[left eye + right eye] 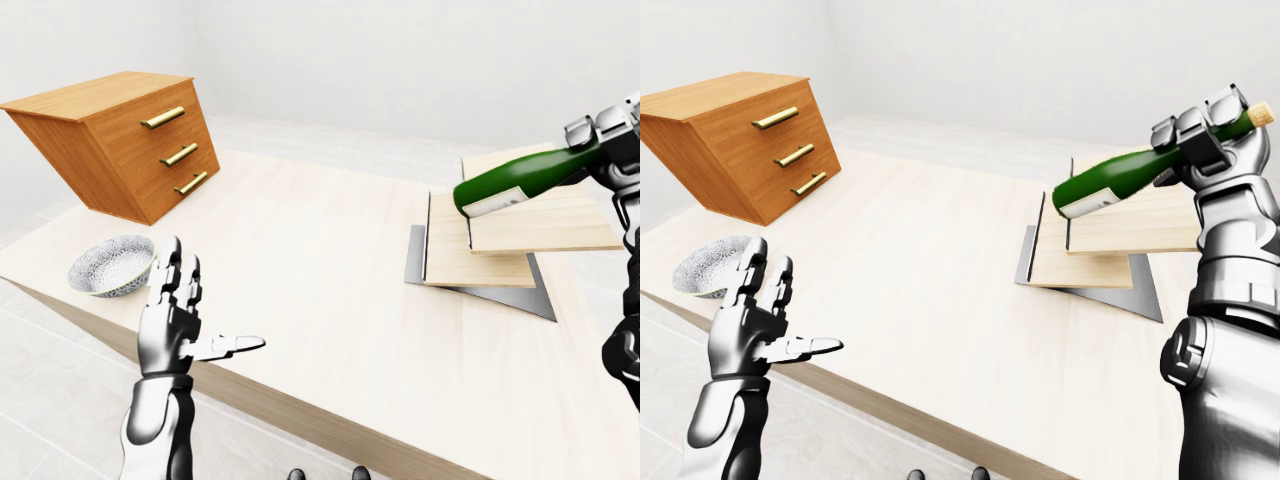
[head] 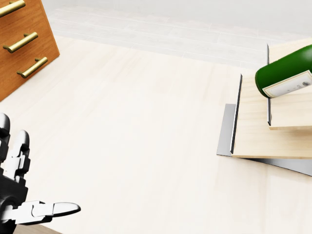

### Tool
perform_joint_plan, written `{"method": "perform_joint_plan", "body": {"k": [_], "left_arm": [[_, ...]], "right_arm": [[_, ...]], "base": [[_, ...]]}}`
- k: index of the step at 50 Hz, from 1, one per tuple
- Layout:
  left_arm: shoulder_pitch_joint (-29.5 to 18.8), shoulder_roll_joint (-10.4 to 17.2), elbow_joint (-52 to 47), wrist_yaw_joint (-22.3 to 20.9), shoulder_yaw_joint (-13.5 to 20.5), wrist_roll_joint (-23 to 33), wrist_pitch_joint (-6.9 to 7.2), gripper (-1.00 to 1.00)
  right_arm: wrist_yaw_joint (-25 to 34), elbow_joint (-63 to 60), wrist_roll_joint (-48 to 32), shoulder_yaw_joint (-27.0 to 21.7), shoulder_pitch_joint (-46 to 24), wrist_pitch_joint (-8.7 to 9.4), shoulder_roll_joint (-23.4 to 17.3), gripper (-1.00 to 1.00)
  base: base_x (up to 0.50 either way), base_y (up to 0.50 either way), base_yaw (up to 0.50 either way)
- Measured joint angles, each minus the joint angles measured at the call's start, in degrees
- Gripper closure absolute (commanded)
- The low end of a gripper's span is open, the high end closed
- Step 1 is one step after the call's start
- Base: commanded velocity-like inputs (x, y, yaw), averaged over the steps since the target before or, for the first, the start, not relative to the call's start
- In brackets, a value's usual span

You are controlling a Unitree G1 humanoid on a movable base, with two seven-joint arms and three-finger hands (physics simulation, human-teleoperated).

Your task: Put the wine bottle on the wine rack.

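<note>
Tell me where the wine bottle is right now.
The wine bottle is at the right-eye view's upper right, held by its neck in the right hand, above the wooden wine rack.

On the table [image 1: 330,260]: drawer unit [image 1: 120,140] upper left, bowl [image 1: 110,265] below it near the edge, wine rack [image 1: 500,240] at right, wine bottle [image 1: 1110,185] held tilted above rack.

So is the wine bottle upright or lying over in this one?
Lying over, nearly level. The right hand grips the wine bottle at its neck, base tilted slightly down, held above the wine rack, not yet on it.
</note>
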Motion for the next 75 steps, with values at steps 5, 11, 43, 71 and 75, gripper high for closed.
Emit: {"method": "perform_joint_plan", "body": {"k": [5,11,43,71,75], "left_arm": [[0.0,0.0,0.0,0.0,0.1,0.0,0.00,-1.00],[0.1,0.0,-0.2,0.0,0.2,0.0,0.00,-1.00],[0.2,-0.2,-0.3,0.0,0.1,-0.1,0.00,-1.00],[0.2,-0.1,0.1,-0.1,0.3,-0.6,0.00,-1.00],[0.3,-0.1,0.0,-0.1,0.3,-0.7,0.00,-1.00]], "right_arm": [[0.5,0.4,-0.6,-1.3,0.1,0.00,0.2,1.00],[0.7,0.8,-1.2,-2.4,0.1,0.00,0.3,1.00],[1.1,2.3,-2.6,-7.8,1.3,0.00,0.5,1.00],[-0.8,4.2,-0.8,-9.7,1.6,0.00,0.3,1.00],[-1.0,4.3,-0.6,-9.7,1.6,0.00,0.3,1.00]], "base": [[0.00,0.00,0.00],[0.00,0.00,0.00],[0.00,0.00,0.00],[0.00,0.00,0.00],[0.00,0.00,0.00]]}}
